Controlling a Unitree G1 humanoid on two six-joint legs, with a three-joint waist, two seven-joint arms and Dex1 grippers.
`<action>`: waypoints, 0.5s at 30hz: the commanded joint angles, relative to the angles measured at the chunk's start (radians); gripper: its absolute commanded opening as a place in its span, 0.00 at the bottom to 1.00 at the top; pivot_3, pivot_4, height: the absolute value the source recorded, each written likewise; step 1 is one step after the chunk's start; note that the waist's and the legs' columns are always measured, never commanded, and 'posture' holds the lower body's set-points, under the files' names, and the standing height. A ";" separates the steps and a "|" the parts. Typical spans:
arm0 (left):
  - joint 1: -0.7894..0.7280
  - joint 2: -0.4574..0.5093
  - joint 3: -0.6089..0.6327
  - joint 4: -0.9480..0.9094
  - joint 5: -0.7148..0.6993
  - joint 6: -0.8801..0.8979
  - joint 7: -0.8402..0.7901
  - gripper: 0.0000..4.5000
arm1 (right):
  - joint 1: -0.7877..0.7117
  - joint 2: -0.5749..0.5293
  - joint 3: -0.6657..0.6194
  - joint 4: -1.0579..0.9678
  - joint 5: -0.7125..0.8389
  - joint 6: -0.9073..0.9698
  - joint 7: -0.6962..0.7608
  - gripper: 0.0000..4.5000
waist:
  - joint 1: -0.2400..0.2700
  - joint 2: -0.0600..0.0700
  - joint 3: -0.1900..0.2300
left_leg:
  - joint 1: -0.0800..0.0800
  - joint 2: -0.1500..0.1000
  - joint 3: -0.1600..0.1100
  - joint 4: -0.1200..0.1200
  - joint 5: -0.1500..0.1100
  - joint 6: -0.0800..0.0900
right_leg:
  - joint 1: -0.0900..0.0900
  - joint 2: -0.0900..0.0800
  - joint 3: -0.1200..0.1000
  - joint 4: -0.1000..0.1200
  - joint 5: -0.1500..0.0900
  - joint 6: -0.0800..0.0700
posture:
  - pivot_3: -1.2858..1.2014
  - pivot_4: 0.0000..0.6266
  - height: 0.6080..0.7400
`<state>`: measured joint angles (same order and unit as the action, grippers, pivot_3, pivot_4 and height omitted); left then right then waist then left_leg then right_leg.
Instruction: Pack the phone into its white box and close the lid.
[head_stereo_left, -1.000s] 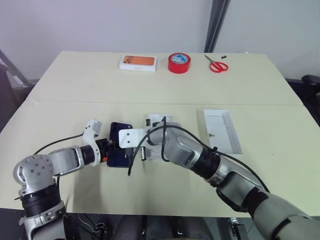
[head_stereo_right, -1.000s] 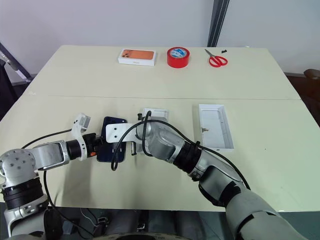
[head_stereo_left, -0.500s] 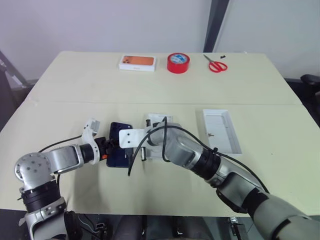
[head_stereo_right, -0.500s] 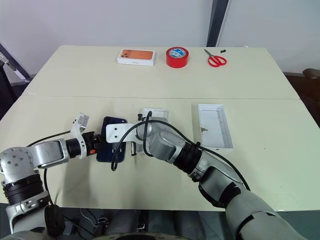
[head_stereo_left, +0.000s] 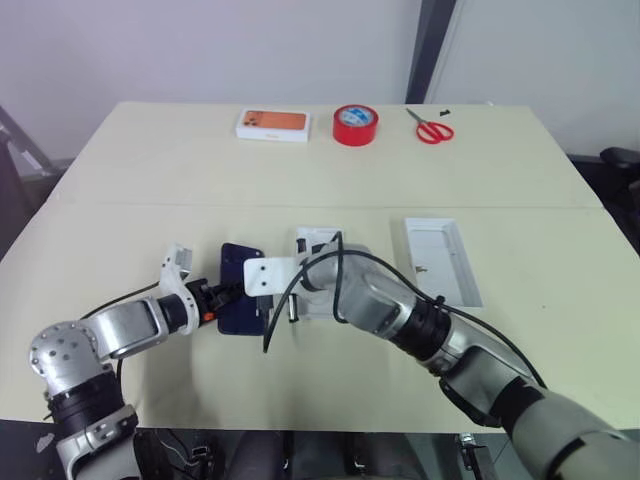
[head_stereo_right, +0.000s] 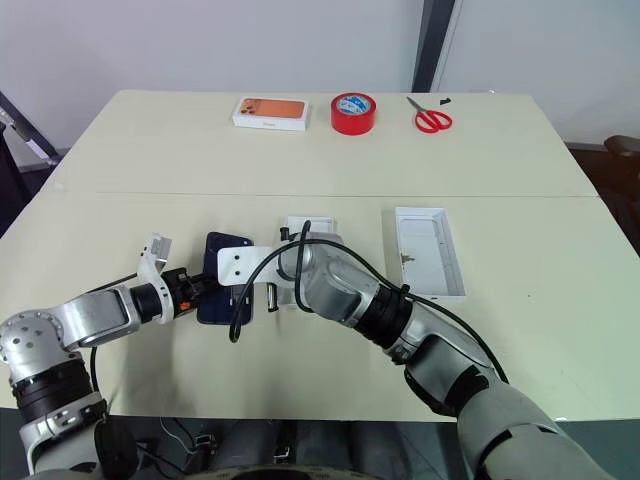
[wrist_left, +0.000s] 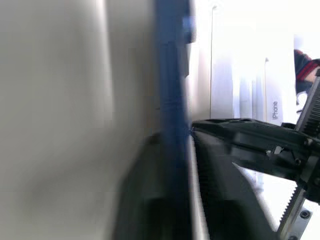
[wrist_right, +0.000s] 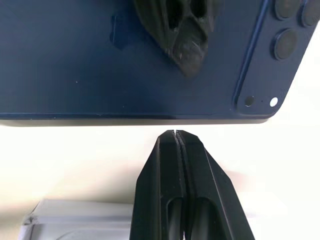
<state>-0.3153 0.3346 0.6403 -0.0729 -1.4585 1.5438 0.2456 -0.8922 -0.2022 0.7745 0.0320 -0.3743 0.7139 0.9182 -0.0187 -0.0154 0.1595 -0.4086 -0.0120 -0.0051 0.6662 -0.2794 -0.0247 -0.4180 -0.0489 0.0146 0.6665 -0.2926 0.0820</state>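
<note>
The dark navy phone (head_stereo_left: 240, 290) sits low over the table's near left part. My left gripper (head_stereo_left: 224, 294) is shut on its left edge. In the left wrist view the phone (wrist_left: 172, 100) stands edge-on between the two fingers (wrist_left: 220, 150). My right gripper (wrist_right: 178, 137) is shut and empty, its tips just short of the phone's long edge (wrist_right: 100, 60). The white box (head_stereo_left: 318, 240) lies behind my right wrist, partly hidden by it. The lid (head_stereo_left: 442, 260) lies open side up to the right, with a small dark mark inside.
Along the table's far edge stand a white box with an orange picture (head_stereo_left: 272, 124), a red tape roll (head_stereo_left: 356, 125) and red scissors (head_stereo_left: 431, 128). A black cable (head_stereo_left: 272, 325) loops down from my right wrist beside the phone.
My left gripper has closed from wide open onto the phone's edge, and its wrist has rolled. The right arm has stayed where it was.
</note>
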 joint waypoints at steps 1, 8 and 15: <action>0.032 0.035 -0.012 -0.006 -0.116 -0.080 0.059 0.03 | -0.014 -0.030 -0.068 -0.119 0.014 0.021 0.018 0.00 | -0.001 0.000 0.000 | 0.000 0.000 0.000 0.000 0.000 0.000 | 0.000 0.000 0.000 0.000 0.000 0.000 | 0.52 0.24 0.92; 0.106 0.101 -0.111 -0.037 -0.378 -0.293 0.170 0.03 | 0.071 -0.123 -0.243 -0.379 0.124 0.098 0.057 0.00 | 0.004 0.000 0.000 | -0.001 0.000 0.000 -0.001 0.000 0.000 | -0.001 0.000 0.000 -0.001 0.000 0.000 | 0.52 0.24 0.92; 0.014 0.083 -0.284 -0.107 -0.514 -0.489 0.244 0.03 | 0.186 -0.262 -0.476 -0.505 0.305 0.072 0.099 0.00 | 0.010 -0.001 0.001 | -0.001 0.000 0.000 0.000 -0.001 0.002 | 0.001 -0.002 0.000 -0.003 0.000 0.000 | 0.52 0.24 0.92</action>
<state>-0.2638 0.4313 0.3946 -0.1286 -1.9235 1.0983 0.4874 -0.7102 -0.4483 0.3628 -0.4237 -0.1174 0.8064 1.0088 -0.0084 -0.0163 0.1601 -0.4096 -0.0125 -0.0051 0.6657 -0.2809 -0.0221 -0.4165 -0.0504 0.0143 0.6633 -0.2927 0.0817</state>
